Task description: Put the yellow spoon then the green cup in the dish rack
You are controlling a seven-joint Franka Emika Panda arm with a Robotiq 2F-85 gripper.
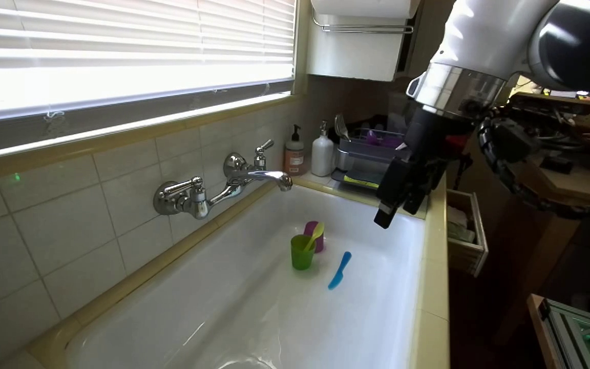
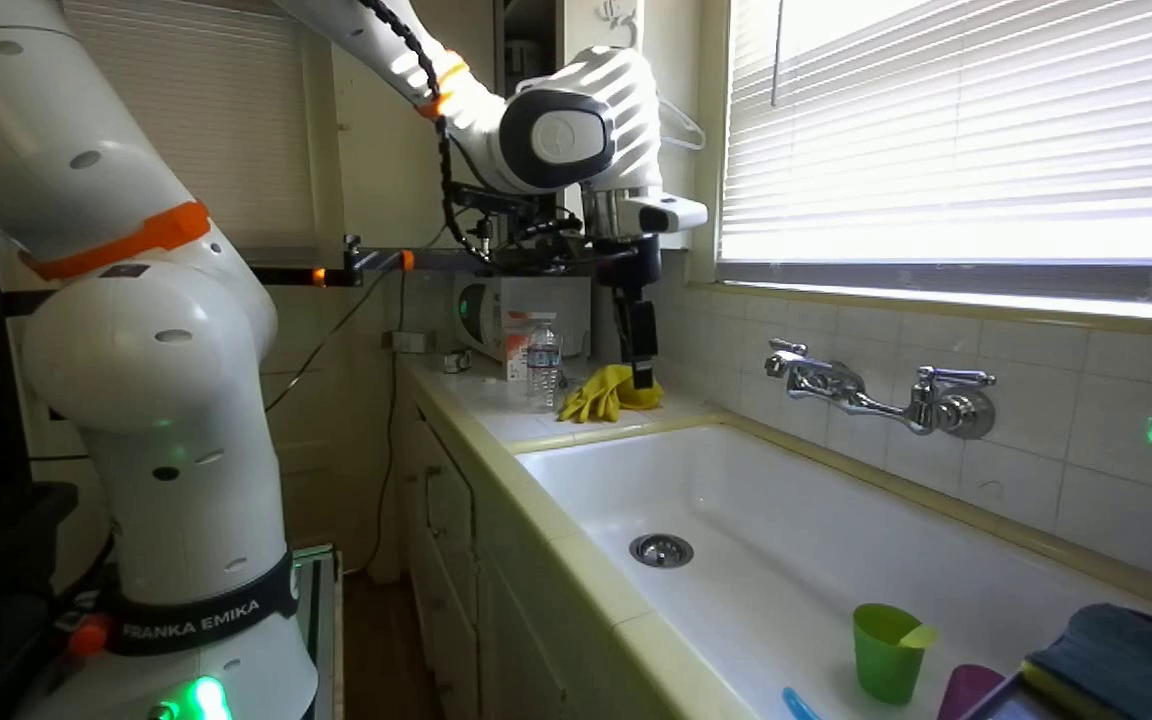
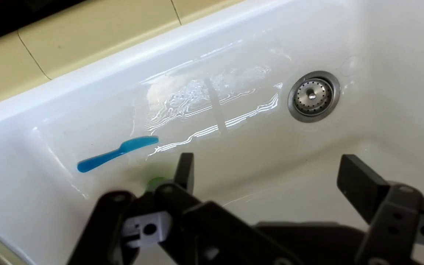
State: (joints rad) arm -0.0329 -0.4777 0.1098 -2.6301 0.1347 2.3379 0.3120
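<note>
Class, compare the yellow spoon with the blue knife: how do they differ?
Colour: the spoon is yellow, the knife blue. Pose: the spoon leans in the green cup, while the knife lies flat on the floor of the sink. Visibility: the spoon's lower end is hidden inside the green cup, while the knife shows whole in the wrist view. Both are in the sink.

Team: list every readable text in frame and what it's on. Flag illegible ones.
"FRANKA EMIKA": on the black band low on the robot arm.
Too small or blurred to read: the label on the brown pump bottle.
Same: label on the clear plastic bottle.
Same: print on the orange-and-white box.
</note>
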